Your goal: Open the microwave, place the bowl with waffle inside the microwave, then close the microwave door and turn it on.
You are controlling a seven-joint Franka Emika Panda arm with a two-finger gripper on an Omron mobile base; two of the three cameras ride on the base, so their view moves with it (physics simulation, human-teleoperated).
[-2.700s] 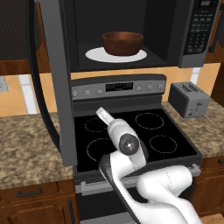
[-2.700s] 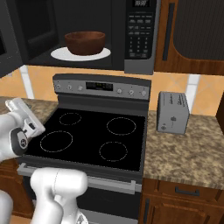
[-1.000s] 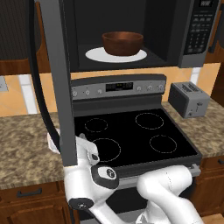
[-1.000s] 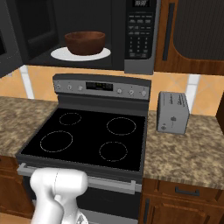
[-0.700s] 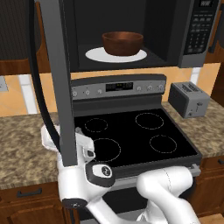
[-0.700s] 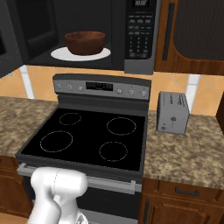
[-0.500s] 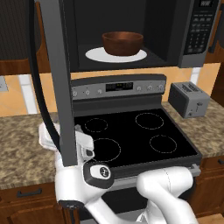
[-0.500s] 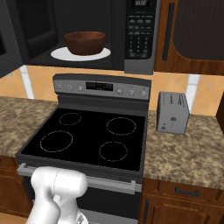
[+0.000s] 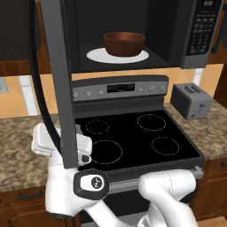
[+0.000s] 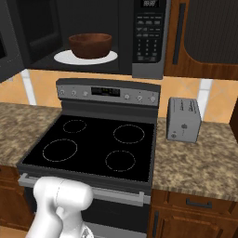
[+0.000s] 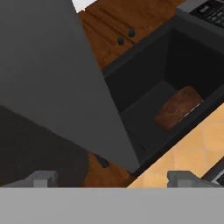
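Observation:
The microwave point(image 9: 177, 35) stands open above the stove. Its door point(image 9: 57, 80) is swung out to the left and shows edge-on. The dark brown bowl point(image 9: 124, 43) sits inside on the white turntable plate point(image 9: 95, 56); the waffle is hidden by the bowl's wall. In the right base view the bowl point(image 10: 90, 45) is left of the black button panel point(image 10: 148, 32). My gripper point(image 11: 111, 178) is open and holds nothing, low beneath the door point(image 11: 43, 87), looking up at its grey face and the bowl point(image 11: 177, 107). My white hand point(image 9: 42, 141) sits just behind the door's lower end.
The black-topped stove point(image 9: 133, 142) lies below the microwave, with a small grey toaster point(image 9: 191, 101) on the granite counter point(image 10: 200, 162) to its right. Brown wooden cabinets point(image 10: 204, 32) flank the microwave. My arm's elbow point(image 9: 91, 182) fills the front left.
My arm has swung from over the stove down and left to the door's lower end. Over the last half second it moves a little further left. The bowl and door stay put.

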